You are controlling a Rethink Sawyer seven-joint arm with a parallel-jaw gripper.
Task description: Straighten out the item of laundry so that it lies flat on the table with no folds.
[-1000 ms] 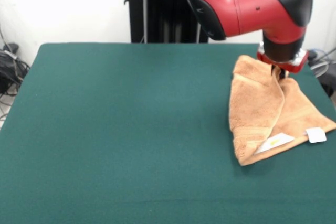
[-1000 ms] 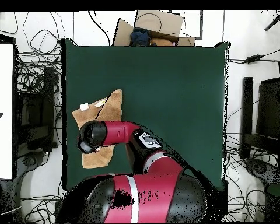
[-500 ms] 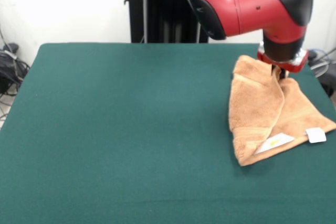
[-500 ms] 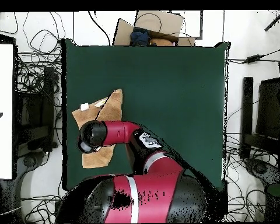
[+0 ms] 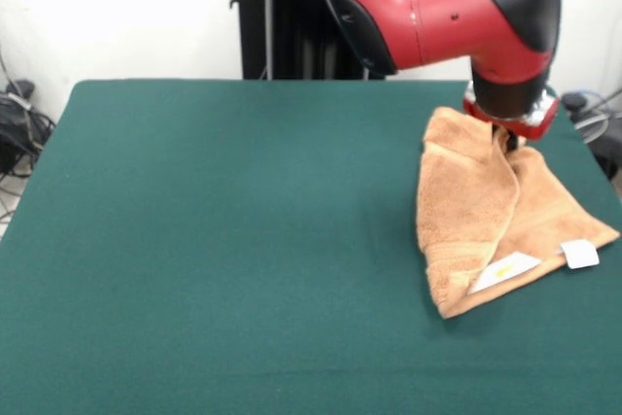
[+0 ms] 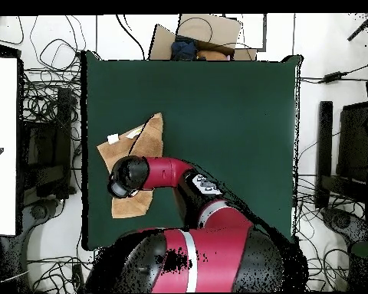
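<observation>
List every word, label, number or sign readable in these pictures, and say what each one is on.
None can be read.
White tag at the towel's edge: blank or too small to read.
White label on the towel, with a small yellow mark: too blurred to read.
Grey panel on the robot arm: print too small to read.

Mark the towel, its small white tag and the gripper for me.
towel (image 5: 466, 211), front view, on the folded left panel.
white tag (image 5: 581, 254), front view, middle of the tag at the towel's right edge.
gripper (image 5: 509, 139), front view, dark tip below the red wrist ring.
</observation>
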